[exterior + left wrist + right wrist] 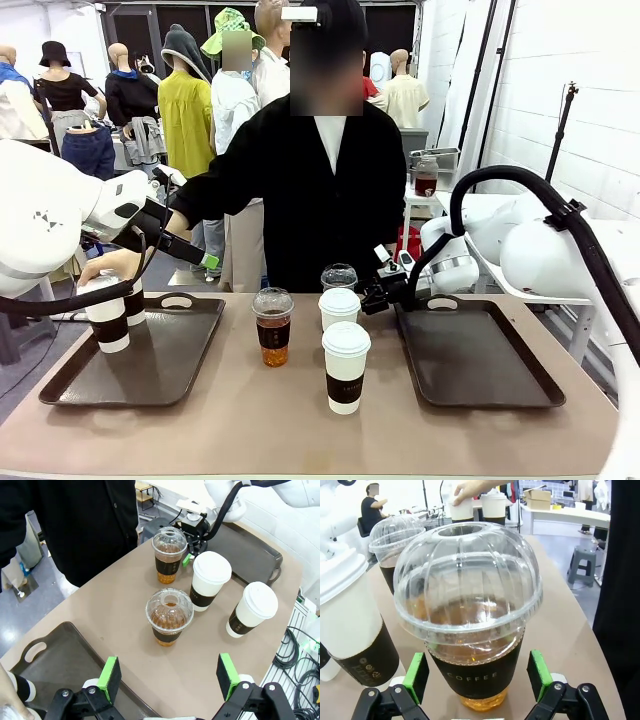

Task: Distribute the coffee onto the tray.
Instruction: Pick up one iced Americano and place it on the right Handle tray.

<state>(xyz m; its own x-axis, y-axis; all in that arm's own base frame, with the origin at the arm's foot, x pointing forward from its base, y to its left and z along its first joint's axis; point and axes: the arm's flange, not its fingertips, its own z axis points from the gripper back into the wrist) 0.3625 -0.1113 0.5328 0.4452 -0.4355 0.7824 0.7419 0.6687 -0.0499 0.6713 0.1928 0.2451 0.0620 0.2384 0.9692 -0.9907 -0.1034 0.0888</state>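
Four coffee cups stand mid-table between the trays: a clear dome-lidded cup [272,326], a white sleeved cup [339,307], another white cup [345,367] nearer me, and a second clear cup [339,276] at the back. My right gripper [378,296] is open around that back clear cup [467,615], its green pads [416,676] a little off the sleeve on either side. My left gripper [169,675] hangs open above the table by the left tray [150,375], facing the near clear cup [169,617]. Two white cups [107,315] stand on that tray, with a person's hand [105,265] on them.
The right tray [480,385] lies bare at the right, just behind my right gripper. The person in black stands at the far edge of the table. In the left wrist view, cables [300,655] hang past the table edge.
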